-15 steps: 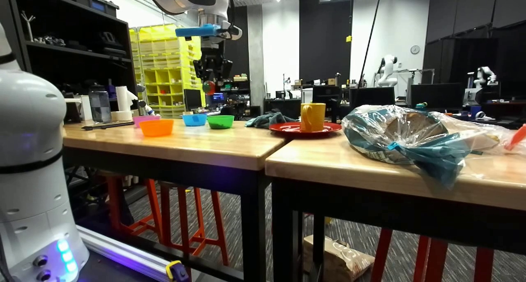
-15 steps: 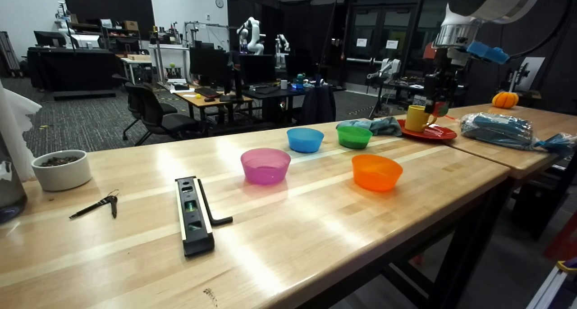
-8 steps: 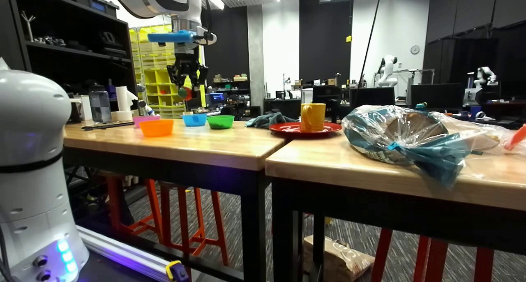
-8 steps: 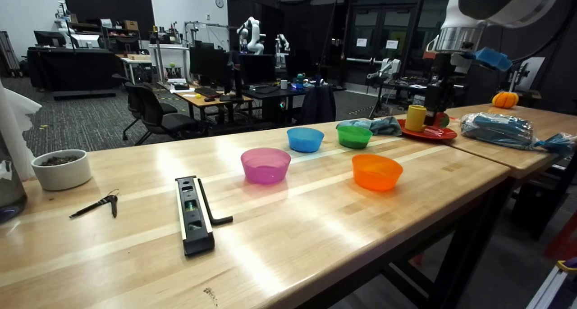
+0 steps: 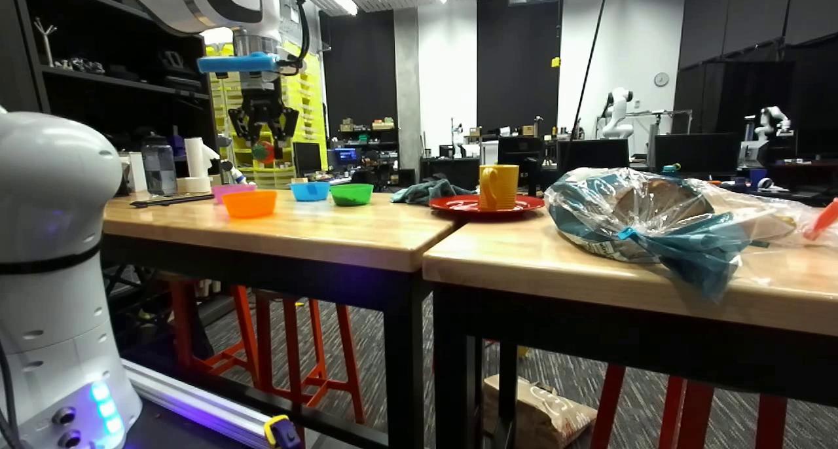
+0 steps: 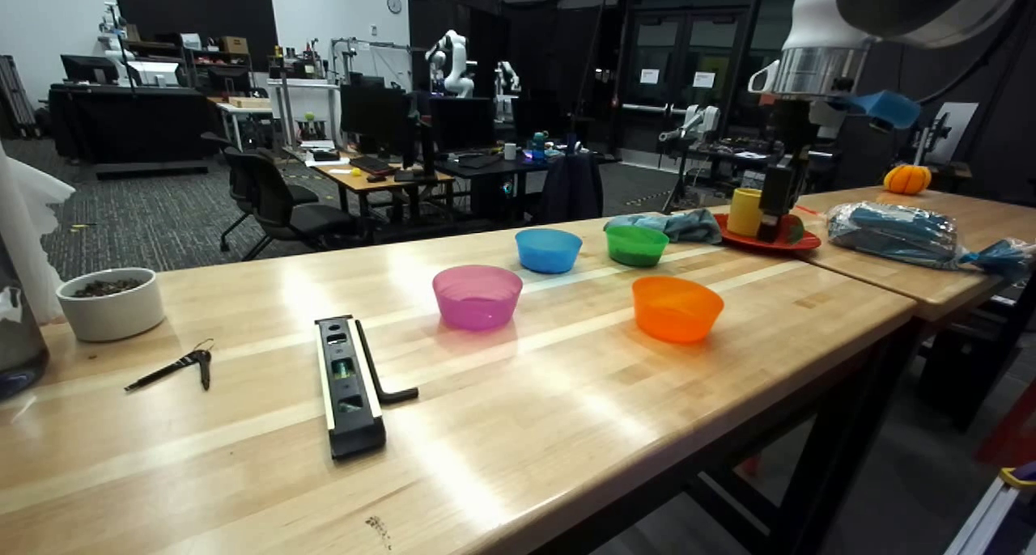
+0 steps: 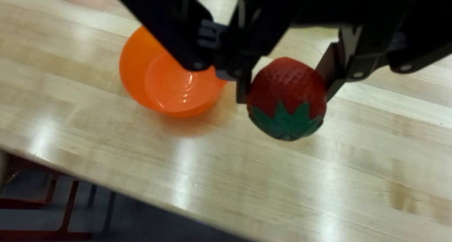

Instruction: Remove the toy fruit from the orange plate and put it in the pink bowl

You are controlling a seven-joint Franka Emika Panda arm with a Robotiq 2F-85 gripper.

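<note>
above a wooden tabletop (image 6: pixel 526 401), pinching the toy strawberry (image 7: pixel 286 99) aloft in the gripper (image 7: pixel 286 90), with the orange bowl (image 7: pixel 169 86) off to one side and the pink bowl (image 6: pixel 477 300) farther off.

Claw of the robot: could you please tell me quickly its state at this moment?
Claw: closed, holding the toy strawberry in the air.

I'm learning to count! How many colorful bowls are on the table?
4. In an exterior view: pink bowl leftmost, orange bowl rightmost, blue bowl then green bowl between them, farther back.
</note>
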